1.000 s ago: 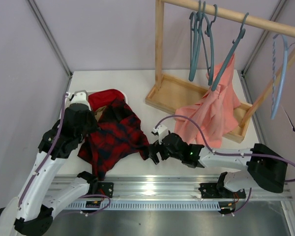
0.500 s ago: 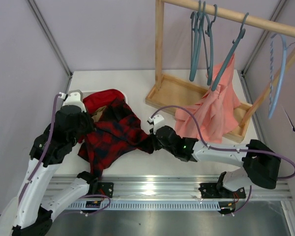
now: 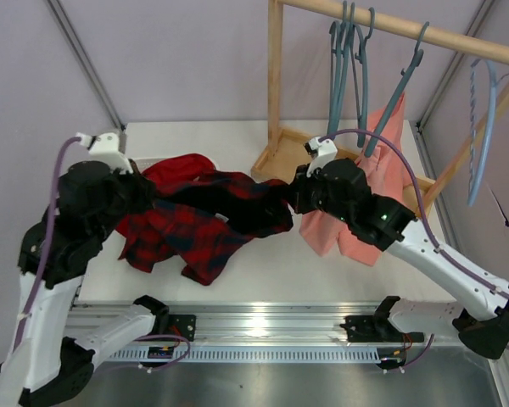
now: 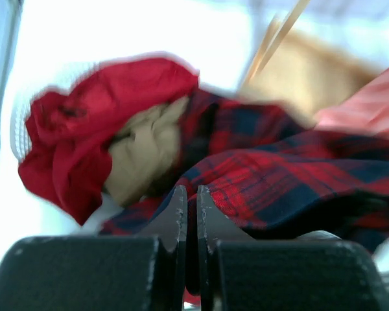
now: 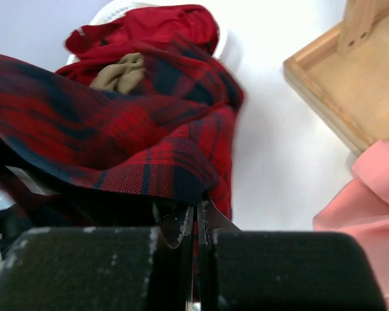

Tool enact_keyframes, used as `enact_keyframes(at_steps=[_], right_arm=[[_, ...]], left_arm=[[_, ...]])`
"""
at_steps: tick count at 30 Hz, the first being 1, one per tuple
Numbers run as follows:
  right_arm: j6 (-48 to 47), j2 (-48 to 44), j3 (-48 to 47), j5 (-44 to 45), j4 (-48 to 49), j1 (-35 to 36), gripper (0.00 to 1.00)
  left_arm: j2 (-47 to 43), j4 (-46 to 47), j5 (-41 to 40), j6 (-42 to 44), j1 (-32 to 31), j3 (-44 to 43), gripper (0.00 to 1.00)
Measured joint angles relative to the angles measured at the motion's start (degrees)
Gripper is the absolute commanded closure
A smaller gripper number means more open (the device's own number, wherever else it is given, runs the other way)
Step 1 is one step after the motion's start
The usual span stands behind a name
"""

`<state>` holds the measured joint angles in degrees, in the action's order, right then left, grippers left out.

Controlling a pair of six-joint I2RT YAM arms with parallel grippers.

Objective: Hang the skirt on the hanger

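The red-and-black plaid skirt point(image 3: 220, 220) hangs stretched above the table between my two grippers. My left gripper point(image 3: 146, 197) is shut on its left edge; in the left wrist view the fingers point(image 4: 189, 204) pinch plaid cloth point(image 4: 279, 175). At the right end, my right gripper point(image 3: 293, 193) is shut on a fold, and plaid fabric point(image 5: 117, 136) drapes over its nearly touching fingertips point(image 5: 198, 220). Slate-blue hangers point(image 3: 338, 85) hang bare from the wooden rail at the back right, above and behind the right gripper.
A plain red garment point(image 3: 182, 168) with tan cloth point(image 4: 142, 152) lies behind the skirt at the left. A salmon-pink garment point(image 3: 369, 199) hangs on another slate-blue hanger point(image 3: 399, 89) over the wooden rack base point(image 3: 293, 161). A paler blue hanger point(image 3: 483, 127) hangs far right.
The right gripper moved in, shut on the skirt's right edge and lifted it up and to the right. The left arm rose, stretching the skirt.
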<state>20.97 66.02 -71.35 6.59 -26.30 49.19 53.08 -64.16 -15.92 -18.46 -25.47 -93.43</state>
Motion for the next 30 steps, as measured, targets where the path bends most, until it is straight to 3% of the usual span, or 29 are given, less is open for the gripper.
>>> enact_keyframes(at_steps=[4,7,10,13,15,17,18,21,26,30], right_arm=[[0.6,-0.5,0.7,-4.9,-2.9,-2.5,1.0],[2.1,1.0,5.6,-7.2,-2.4,-3.2,1.0],[3.7,4.1,10.7,-8.6,-1.7,-3.2,1.0],[4.6,8.1,12.5,-9.3,-1.7,-3.2,1.0],[5.0,10.6,12.5,-9.6,-0.9,-3.4,1.0],[5.6,13.1,11.5,-10.2,-0.7,-3.8,1.0],[6.0,14.6,10.8,-10.6,-0.6,-4.2,1.0],[7.2,18.6,9.2,-12.5,1.4,-5.6,1.0],[8.2,21.0,9.0,-14.4,3.7,-6.5,1.0],[8.0,21.1,8.6,-14.4,4.0,-6.6,1.0]], left_arm=[[0.1,1.2,-0.3,-0.5,0.0,13.3,0.99],[0.2,4.5,0.4,-1.0,0.1,25.0,0.8],[-1.6,6.2,1.3,-1.4,0.1,32.8,0.73],[-4.1,8.2,0.8,-1.6,0.1,35.4,0.63],[-4.1,9.8,-0.5,-1.6,0.1,35.6,0.47],[-2.8,10.5,-1.5,-2.4,0.2,35.4,0.42],[-1.5,9.9,-1.9,-2.7,0.2,34.5,0.31],[3.7,7.8,-2.9,-3.5,-1.1,27.7,0.17],[3.7,9.0,-1.9,-3.5,-8.5,14.8,0.18],[1.0,16.2,4.6,-3.6,-18.3,14.3,0.27]])
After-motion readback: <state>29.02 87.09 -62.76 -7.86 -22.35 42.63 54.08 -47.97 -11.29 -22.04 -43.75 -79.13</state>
